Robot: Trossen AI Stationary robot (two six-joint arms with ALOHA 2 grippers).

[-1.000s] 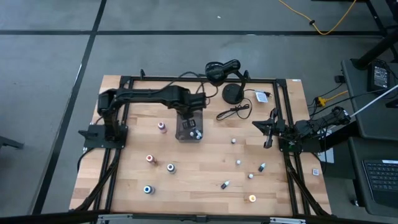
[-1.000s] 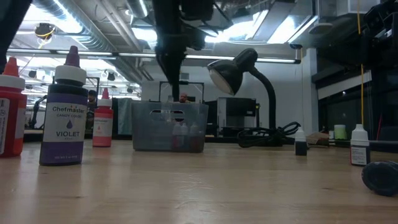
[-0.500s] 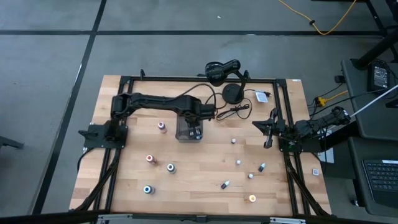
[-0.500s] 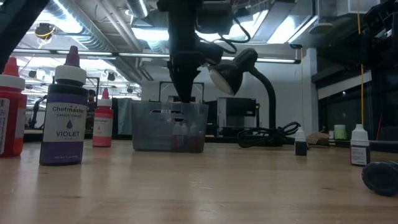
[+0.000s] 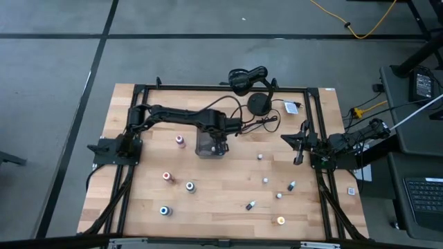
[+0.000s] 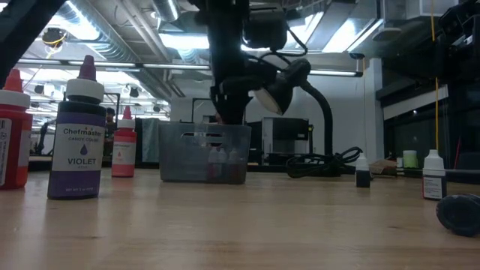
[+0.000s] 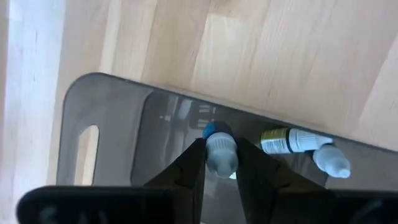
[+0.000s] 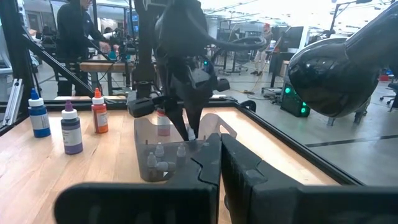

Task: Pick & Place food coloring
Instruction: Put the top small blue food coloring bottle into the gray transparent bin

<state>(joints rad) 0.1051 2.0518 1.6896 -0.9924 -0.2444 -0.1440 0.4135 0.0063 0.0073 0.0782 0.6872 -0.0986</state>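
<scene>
**White-capped blue bottle poised over the tray**

The left pincer [image 7: 221,165] hangs just above the gray tray [image 7: 106,118], its two dark fingers clenched on a small white-capped blue dropper bottle [image 7: 219,148] held cap-outward, apparently so it can be lowered among the bottles already lying inside, such as the white-capped bottle [image 7: 305,143] beside it. From overhead, the left arm reaches across the tabletop [image 5: 228,180] to the tray [image 5: 212,144], which sits near the far middle, close to the black desk lamp [image 5: 250,79] and its cable. The tray's position looks chosen so both arms can reach it.

The right pincer [image 5: 299,158] waits at the right edge, clenched on nothing, well apart from the work.

Many bottles remain scattered: a pink-capped one [image 5: 180,140] just left of the tray, an orange-capped one [image 5: 280,220] near the front right, and a large violet bottle [image 6: 81,135] standing upright nearest the low camera. The job appears far from finished.
</scene>
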